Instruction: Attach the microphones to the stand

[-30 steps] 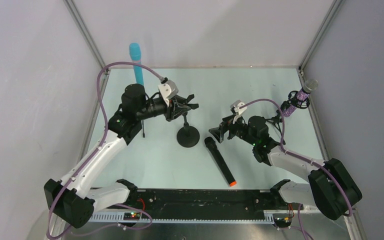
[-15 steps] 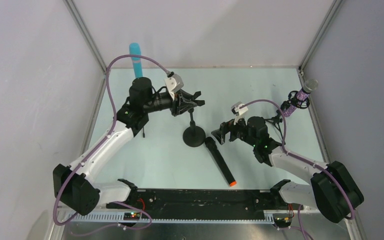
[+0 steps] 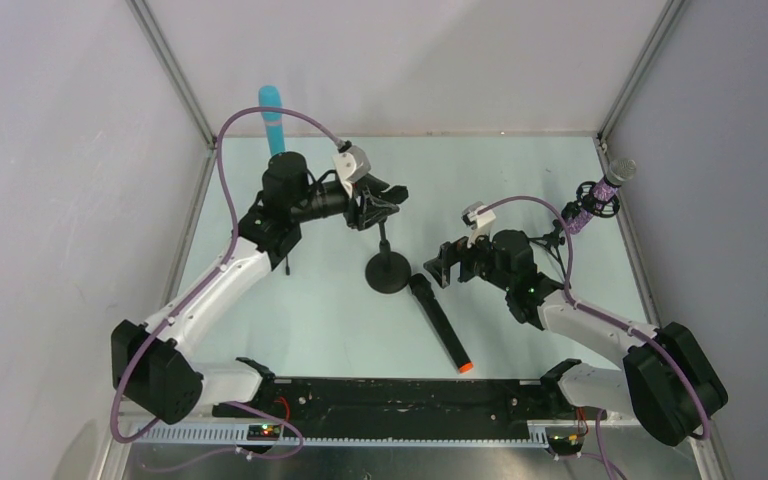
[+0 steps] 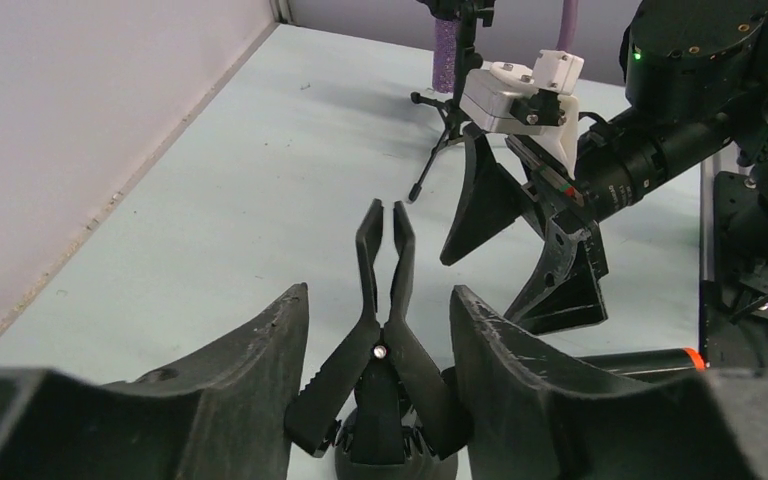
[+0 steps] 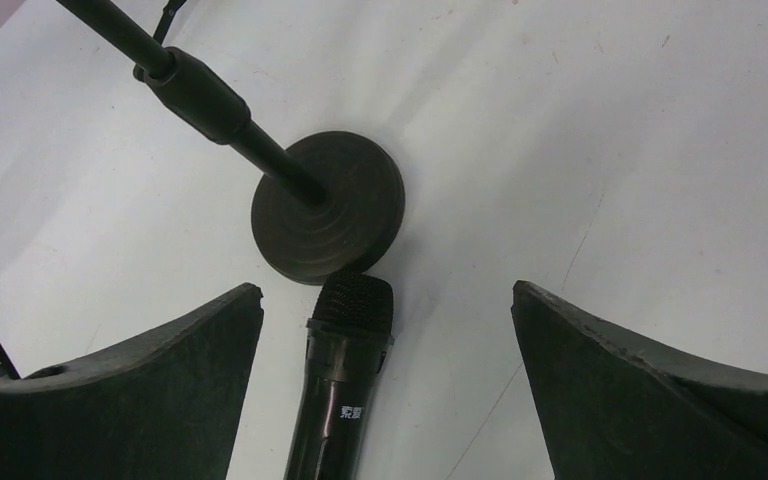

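Note:
The black microphone with an orange end [image 3: 438, 322] lies on the table, its mesh head against the round base [image 3: 387, 272] of a black stand. My right gripper [image 3: 447, 263] is open and hovers over that head [image 5: 352, 305], one finger on each side. My left gripper [image 3: 385, 200] is open around the handles of the stand's clip [image 4: 385, 300]. The clip's tips stand nearly together and hold nothing. The cyan microphone [image 3: 273, 118] stands upright at the back left. The purple microphone [image 3: 600, 195] sits in a stand at the right.
The purple microphone's stand has thin tripod legs [image 4: 440, 130] beyond my right arm. Enclosure walls and metal posts [image 3: 175, 75] close in the table on three sides. A black rail [image 3: 400, 400] runs along the near edge.
My left gripper has swung right and farther back at the clip, and the stand's base has shifted slightly right, against the black microphone's head. My right gripper has hardly moved.

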`<action>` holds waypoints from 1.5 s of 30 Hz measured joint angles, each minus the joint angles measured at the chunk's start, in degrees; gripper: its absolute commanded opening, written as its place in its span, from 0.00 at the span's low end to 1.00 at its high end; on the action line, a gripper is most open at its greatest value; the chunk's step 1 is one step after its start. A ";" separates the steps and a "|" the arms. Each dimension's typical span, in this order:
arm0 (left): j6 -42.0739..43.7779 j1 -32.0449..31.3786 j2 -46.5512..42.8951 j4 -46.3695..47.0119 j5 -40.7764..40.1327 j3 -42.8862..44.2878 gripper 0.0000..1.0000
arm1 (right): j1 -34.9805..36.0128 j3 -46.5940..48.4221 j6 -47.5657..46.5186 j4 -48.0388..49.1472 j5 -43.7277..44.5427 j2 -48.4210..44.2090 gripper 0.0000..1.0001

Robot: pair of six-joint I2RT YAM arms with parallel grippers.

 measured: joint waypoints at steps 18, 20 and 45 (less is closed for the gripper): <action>4.00 -0.09 0.55 1.05 1.03 1.22 1.00 | 0.00 3.37 1.79 -6.05 0.04 2.12 0.99; 4.44 -0.09 0.20 1.07 0.57 1.42 1.00 | 0.00 3.67 1.81 -6.75 0.24 2.23 1.00; 7.32 -1.01 -2.82 -6.29 -9.11 8.35 0.91 | 1.42 10.05 1.70 -17.44 0.92 2.32 0.99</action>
